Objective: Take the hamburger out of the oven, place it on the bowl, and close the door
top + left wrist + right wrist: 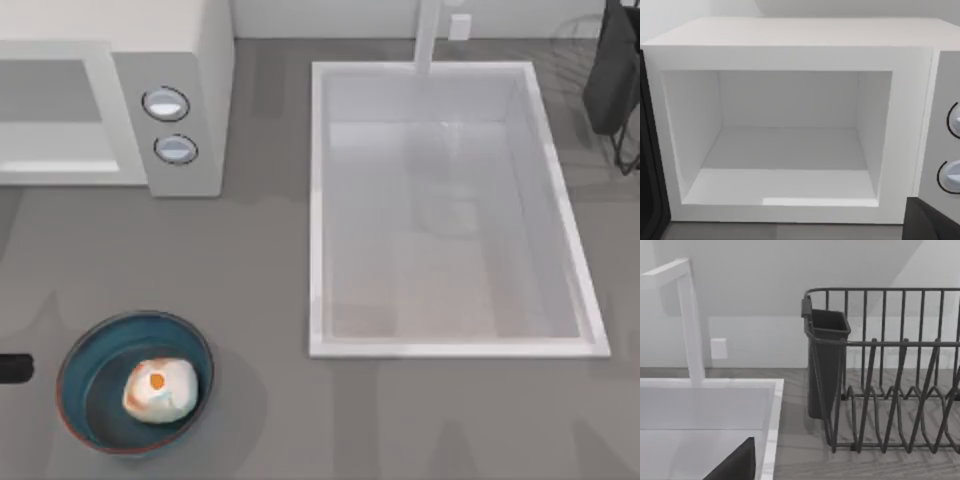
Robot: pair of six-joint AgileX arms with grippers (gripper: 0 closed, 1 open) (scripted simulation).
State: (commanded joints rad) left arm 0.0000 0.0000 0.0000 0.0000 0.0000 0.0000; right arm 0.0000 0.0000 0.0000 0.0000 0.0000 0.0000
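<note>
The hamburger [160, 390], a cream lump with an orange spot, lies inside the teal bowl [88, 352] at the table's front left. My left gripper [14, 368] is a black stub at the left edge, just left of the bowl, open and holding nothing. One finger [932, 222] shows in the left wrist view, which faces the oven [790, 35]. The oven's cavity [785, 150] is bare. The door is swung off the opening. A dark strip [649, 165] beside the cavity may be its edge, I cannot tell. The oven [170, 30] stands at the back left.
Two round knobs [166, 103] [176, 149] sit on the oven's side panel. A large white sink [318, 200] with a tap [428, 35] takes the middle and right. A dark dish rack [890, 370] with a cup [826, 365] stands at the back right. My parked right gripper [735, 465] faces it.
</note>
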